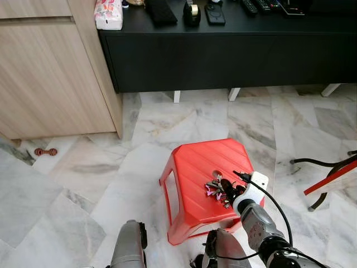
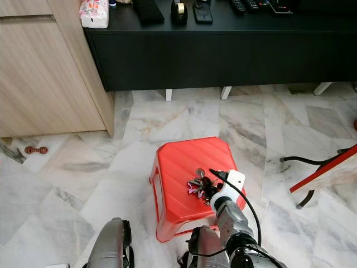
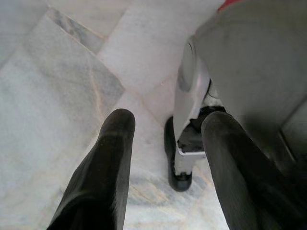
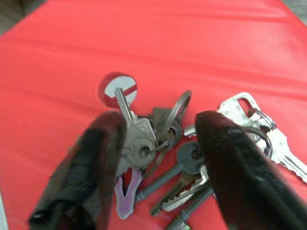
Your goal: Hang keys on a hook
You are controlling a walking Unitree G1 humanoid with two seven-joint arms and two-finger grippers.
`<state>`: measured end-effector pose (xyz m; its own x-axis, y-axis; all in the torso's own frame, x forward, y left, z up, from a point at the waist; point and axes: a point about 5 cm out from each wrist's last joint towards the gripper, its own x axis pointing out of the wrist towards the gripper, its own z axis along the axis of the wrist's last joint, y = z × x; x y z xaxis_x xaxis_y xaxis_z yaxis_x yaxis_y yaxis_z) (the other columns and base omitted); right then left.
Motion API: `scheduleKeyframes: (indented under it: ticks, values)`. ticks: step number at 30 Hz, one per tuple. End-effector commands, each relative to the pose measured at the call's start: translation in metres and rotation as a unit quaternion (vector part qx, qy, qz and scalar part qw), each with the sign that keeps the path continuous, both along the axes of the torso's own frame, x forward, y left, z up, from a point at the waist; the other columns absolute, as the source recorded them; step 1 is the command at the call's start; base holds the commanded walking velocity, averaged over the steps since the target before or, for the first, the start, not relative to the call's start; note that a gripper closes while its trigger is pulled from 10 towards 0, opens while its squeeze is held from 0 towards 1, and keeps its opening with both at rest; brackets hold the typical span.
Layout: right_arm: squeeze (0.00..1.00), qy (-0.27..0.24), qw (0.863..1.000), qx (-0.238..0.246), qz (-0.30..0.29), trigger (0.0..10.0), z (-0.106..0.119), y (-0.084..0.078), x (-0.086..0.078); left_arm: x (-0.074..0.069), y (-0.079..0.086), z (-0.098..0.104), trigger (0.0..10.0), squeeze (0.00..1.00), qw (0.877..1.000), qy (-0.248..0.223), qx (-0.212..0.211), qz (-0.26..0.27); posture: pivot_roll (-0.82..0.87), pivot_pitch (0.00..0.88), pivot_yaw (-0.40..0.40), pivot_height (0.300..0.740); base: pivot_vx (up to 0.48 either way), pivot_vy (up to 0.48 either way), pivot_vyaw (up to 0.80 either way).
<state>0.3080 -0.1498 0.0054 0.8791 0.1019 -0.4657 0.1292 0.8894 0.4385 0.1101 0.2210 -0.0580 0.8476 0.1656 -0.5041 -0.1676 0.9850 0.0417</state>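
right end effector (image 4: 156, 158) straddles the key bunch (image 4: 177, 143) on the red stool (image 1: 195, 167), fingers wide, seemingly not yet gripping; lower keys cut off.

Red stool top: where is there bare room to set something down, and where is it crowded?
The red stool is bare across its back and left parts, from the far edge to the small centre hole. The front right corner is crowded: the keys lie spread there, with the open right pincer straddling them. The left pincer hangs over the marble floor.
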Motion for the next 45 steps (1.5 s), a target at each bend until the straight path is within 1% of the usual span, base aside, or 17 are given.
scheduleKeyframes:
  ticks: [1, 25, 34, 38, 40, 42, 43, 44, 45]
  values:
    - [0.0, 0.016, 1.0, -0.004, -0.004, 0.0, -0.006, -0.002, -0.006, -0.014, -0.004, -0.005, 10.0, 0.0, 1.0, 0.027, -0.004, 0.001, 0.23, 0.298, -0.135, 0.631, 0.0, 0.0, 0.0]
    - [0.0, 0.012, 1.0, -0.002, -0.007, 0.0, -0.006, -0.002, -0.006, -0.016, -0.005, -0.002, 10.0, 0.0, 0.999, 0.038, -0.009, 0.002, 0.23, 0.298, -0.133, 0.631, 0.0, 0.0, 0.0]
    - [0.0, 0.004, 1.0, 0.003, -0.006, 0.0, -0.005, 0.0, -0.005, -0.016, -0.005, -0.006, 10.0, 0.0, 0.999, 0.051, -0.013, -0.001, 0.23, 0.291, -0.129, 0.631, 0.0, 0.0, 0.0]
    - [0.0, -0.015, 1.0, 0.003, -0.005, 0.0, -0.002, 0.0, -0.003, -0.014, -0.003, -0.009, 10.0, 0.0, 0.998, 0.059, -0.015, 0.0, 0.23, 0.272, -0.129, 0.631, 0.0, 0.0, 0.0]
    - [0.0, -0.031, 0.999, -0.007, 0.0, 0.0, 0.001, 0.0, -0.002, -0.013, -0.002, -0.011, 10.0, 0.0, 0.998, 0.063, -0.015, 0.001, 0.24, 0.255, -0.13, 0.631, 0.0, 0.0, 0.0]
    - [0.0, -0.06, 0.998, -0.02, 0.013, 0.0, 0.005, -0.001, -0.001, -0.01, 0.0, -0.014, 10.0, 0.0, 0.997, 0.069, -0.015, 0.005, 0.24, 0.24, -0.131, 0.631, 0.0, 0.0, 0.0]
    - [0.0, -0.066, 0.997, -0.022, 0.017, 0.0, 0.006, -0.001, 0.0, -0.008, 0.001, -0.015, 10.0, 0.0, 0.997, 0.071, -0.016, 0.006, 0.23, 0.222, -0.131, 0.631, 0.0, 0.0, 0.0]
    - [0.0, -0.07, 0.997, -0.023, 0.019, 0.0, 0.007, -0.001, 0.0, -0.007, 0.002, -0.015, 10.0, 0.0, 0.997, 0.073, -0.016, 0.007, 0.23, 0.222, -0.131, 0.631, 0.0, 0.0, 0.0]
    - [0.0, -0.114, 0.993, -0.02, 0.038, 9.5, 0.015, 0.0, 0.002, -0.003, 0.004, -0.018, 10.0, 0.0, 0.997, 0.081, -0.016, 0.01, 0.23, 0.188, -0.129, 0.631, 0.0, 0.0, 0.0]
